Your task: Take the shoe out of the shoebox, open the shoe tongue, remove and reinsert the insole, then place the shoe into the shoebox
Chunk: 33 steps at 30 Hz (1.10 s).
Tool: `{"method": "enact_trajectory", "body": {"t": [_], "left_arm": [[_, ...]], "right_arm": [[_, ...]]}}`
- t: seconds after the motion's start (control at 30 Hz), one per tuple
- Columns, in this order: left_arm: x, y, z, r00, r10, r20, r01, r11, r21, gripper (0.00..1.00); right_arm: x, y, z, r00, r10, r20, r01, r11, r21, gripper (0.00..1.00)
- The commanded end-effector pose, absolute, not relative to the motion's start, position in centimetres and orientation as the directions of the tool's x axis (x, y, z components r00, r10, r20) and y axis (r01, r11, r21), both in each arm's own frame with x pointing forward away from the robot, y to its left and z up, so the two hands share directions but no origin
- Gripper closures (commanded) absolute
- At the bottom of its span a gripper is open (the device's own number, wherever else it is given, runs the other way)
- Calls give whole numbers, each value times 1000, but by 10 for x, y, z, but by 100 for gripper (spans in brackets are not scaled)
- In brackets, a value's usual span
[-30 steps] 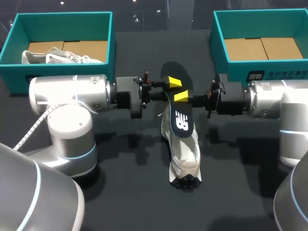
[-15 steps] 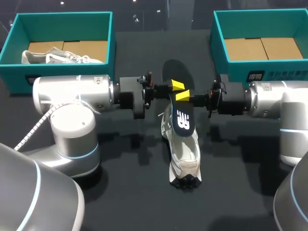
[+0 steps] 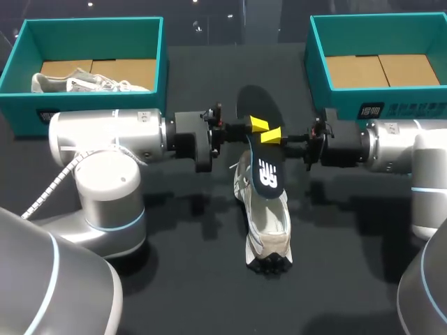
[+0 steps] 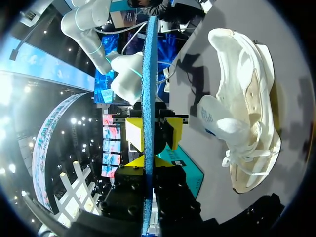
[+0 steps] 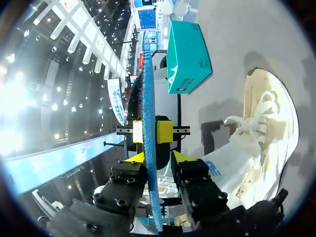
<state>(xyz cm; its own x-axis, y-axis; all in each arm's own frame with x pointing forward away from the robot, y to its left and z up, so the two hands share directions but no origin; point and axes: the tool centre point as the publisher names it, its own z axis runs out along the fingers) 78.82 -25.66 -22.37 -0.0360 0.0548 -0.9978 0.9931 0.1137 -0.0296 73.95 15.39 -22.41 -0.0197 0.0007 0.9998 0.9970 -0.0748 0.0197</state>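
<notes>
The insole (image 3: 264, 167) is held roughly flat in the air over the middle of the table (image 3: 188, 279), dark side up toward the head camera, with both arms meeting at it from opposite sides. The left gripper (image 3: 259, 124) is clamped on it. In the right wrist view that gripper's two yellow tips press flat against the insole's blue edge from both sides. The right gripper (image 3: 272, 135) sits at the insole's other long edge, just beside the left one. Its fingers straddle the insole but are spread apart: in the right wrist view one finger lies against the insole and the other stands off it with a gap. Both wrist views show the insole edge-on as a thin blue strip running straight out between the fingers. The shoe (image 3: 269, 223) lies on the table right under the insole, outside either box, with its heel toward the robot. In the left wrist view it stands upright on its sole with the opening showing, the tongue (image 4: 217, 123) pulled out and the laces loose. From above, the insole's near end overlaps the shoe's tongue area, but I cannot tell whether they touch. The left box (image 3: 91, 22) at the far left corner holds a second shoe (image 3: 84, 82) against its near wall. The right box (image 3: 380, 21) stands at the far right corner, well apart from the shoe.
</notes>
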Motion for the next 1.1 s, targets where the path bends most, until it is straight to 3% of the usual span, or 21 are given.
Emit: {"method": "enact_trajectory", "body": {"t": [0.03, 0.2, 0.63, 0.87, 1.03, 1.1], "left_arm": [[781, -242, -217, -72, 69, -995, 990, 130, -62, 100], [775, -228, -211, -103, 56, -993, 985, 143, -94, 100], [770, -224, -205, -118, 54, -992, 986, 122, -111, 100], [749, -217, -189, -172, 78, -982, 984, 62, -168, 100], [736, -206, -179, -255, 59, -965, 965, 69, -251, 100], [733, -204, -178, -266, 55, -962, 963, 67, -263, 100]], "right_arm": [[730, 133, -222, -67, 12, 998, 994, -84, 68, 0], [725, 113, -220, -192, 49, 980, 980, -47, 194, 0], [725, 108, -222, -198, 56, 979, 980, -15, 199, 0], [713, 83, -215, -530, 164, 832, 847, 144, 512, 0], [709, 63, -217, -677, 198, 708, 735, 223, 640, 0], [711, 61, -225, -697, 300, 651, 717, 316, 622, 0]]}}
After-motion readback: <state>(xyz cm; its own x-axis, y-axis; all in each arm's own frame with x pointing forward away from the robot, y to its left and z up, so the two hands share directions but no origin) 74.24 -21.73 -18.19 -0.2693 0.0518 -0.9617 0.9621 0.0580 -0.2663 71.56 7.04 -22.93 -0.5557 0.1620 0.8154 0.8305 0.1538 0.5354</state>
